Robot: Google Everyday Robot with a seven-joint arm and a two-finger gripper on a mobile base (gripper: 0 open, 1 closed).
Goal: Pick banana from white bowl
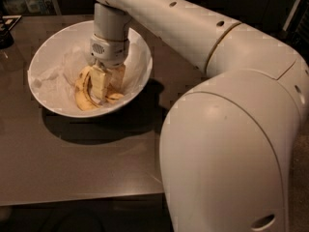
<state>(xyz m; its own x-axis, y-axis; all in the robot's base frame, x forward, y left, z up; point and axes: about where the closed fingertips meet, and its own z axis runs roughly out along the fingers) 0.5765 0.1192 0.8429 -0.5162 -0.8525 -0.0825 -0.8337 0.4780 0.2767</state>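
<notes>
The white bowl (48,50) stands on the dark table at the left, lined with crumpled white paper. The banana (83,94), deep yellow with brown streaks, lies in the bottom of the bowl, curving along its near side. My gripper (108,83) reaches straight down into the bowl from above and sits right at the banana, just to its right and over part of it. The wrist hides the bowl's far right inside.
The bowl sits on a dark grey table (72,168) whose front edge runs along the bottom left. My white arm (231,129) fills the right half of the view. A dark object (6,30) stands at the table's far left edge.
</notes>
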